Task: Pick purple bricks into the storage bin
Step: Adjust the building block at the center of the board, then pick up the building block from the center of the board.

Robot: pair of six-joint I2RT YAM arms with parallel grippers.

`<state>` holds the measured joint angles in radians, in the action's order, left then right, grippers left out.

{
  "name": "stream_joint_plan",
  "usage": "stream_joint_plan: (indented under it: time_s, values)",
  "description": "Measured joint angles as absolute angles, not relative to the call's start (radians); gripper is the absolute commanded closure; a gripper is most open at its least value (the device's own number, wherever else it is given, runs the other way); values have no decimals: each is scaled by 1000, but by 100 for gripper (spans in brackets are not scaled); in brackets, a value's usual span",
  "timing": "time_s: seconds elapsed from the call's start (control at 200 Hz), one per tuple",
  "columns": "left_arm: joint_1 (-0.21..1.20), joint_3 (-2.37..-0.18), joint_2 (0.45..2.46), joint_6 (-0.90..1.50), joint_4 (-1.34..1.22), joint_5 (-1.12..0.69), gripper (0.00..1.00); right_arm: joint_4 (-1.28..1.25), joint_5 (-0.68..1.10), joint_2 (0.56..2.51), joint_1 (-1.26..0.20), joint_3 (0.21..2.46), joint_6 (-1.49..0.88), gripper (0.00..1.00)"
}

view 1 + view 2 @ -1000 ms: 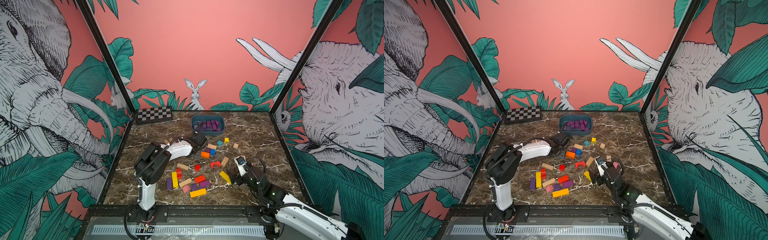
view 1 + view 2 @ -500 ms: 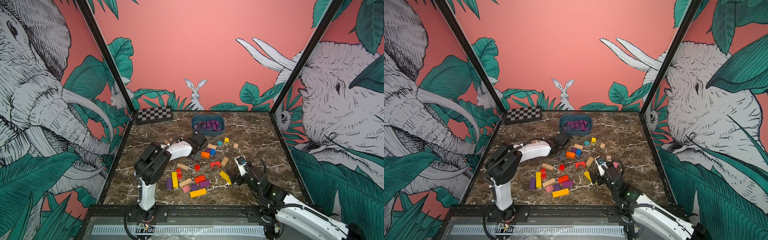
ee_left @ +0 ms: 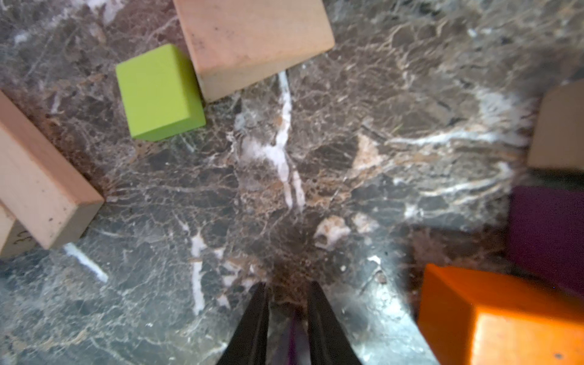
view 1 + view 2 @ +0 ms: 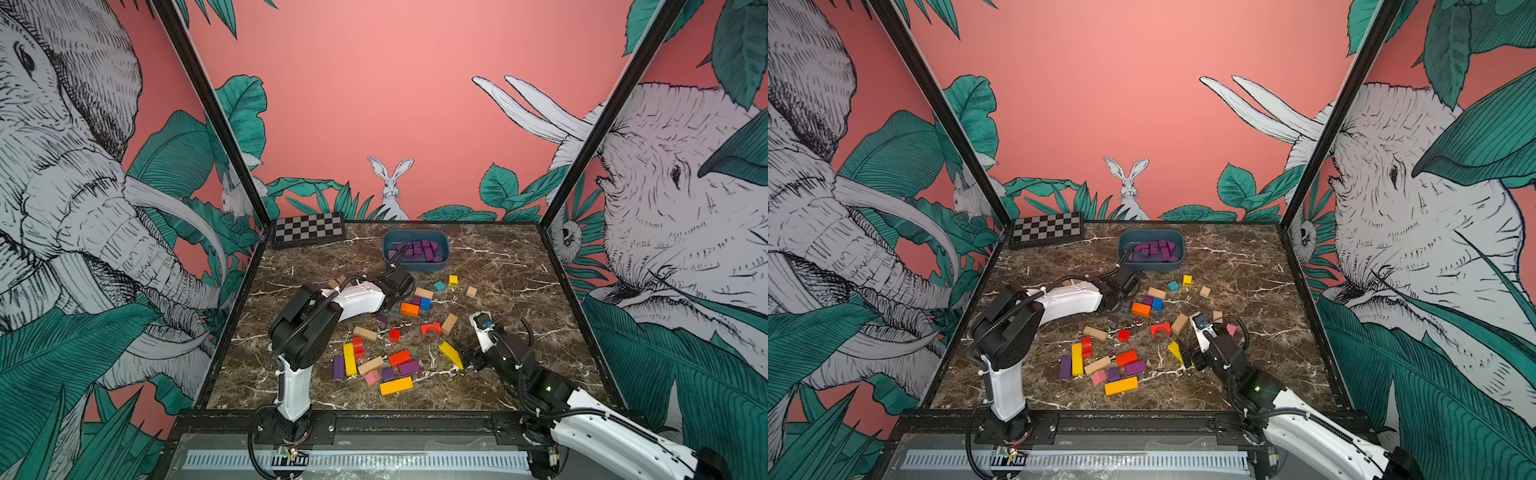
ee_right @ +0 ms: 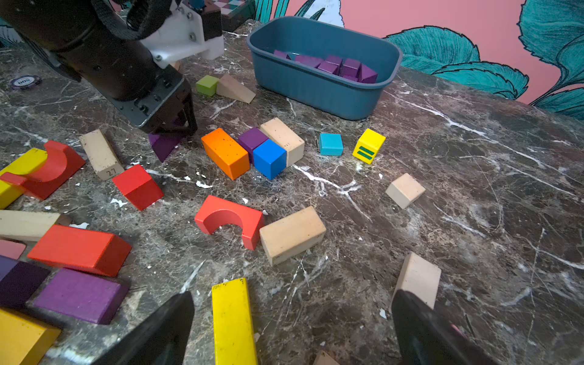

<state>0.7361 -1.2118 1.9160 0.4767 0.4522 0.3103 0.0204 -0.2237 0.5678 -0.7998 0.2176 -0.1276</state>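
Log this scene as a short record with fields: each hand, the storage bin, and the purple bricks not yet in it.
left hand: shut on a purple wedge brick, beside the orange block
right hand: open, empty, by a yellow block
storage bin: far side of the table, holds a heap of purple bricks
loose purple: one purple cube against the orange block; three more purple blocks in the near cluster

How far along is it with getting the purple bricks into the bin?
Done: many purple wooden bricks lie in the blue-grey plastic storage bin. In hand: the left gripper is shut on a purple wooden wedge. Remaining: a purple cube beside the orange block, plus three purple blocks nearer the robot.
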Motion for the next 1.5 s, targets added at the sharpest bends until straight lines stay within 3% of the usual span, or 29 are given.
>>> stream_joint_plan:
  time_s: [0.31,0.42,0.51,0.62,1.07,1.5]
  values:
    - [736,-1223,1914,452,517,340,75,20,-224,565,-800,218,-128,1]
    - [736,-1226,1911,441,537,354,65,20,-224,564,-800,218,-128,1]
    - [736,-1231,1906,438,553,365,46,20,-223,562,-800,218,-128,1]
    - [736,-1231,1891,434,568,375,38,21,-223,559,-800,218,-128,1]
    - [736,-1127,1761,501,585,305,40,21,-220,541,-800,215,-128,1]
    - [739,-1061,1761,542,554,234,45,27,-220,525,-800,214,-128,1]
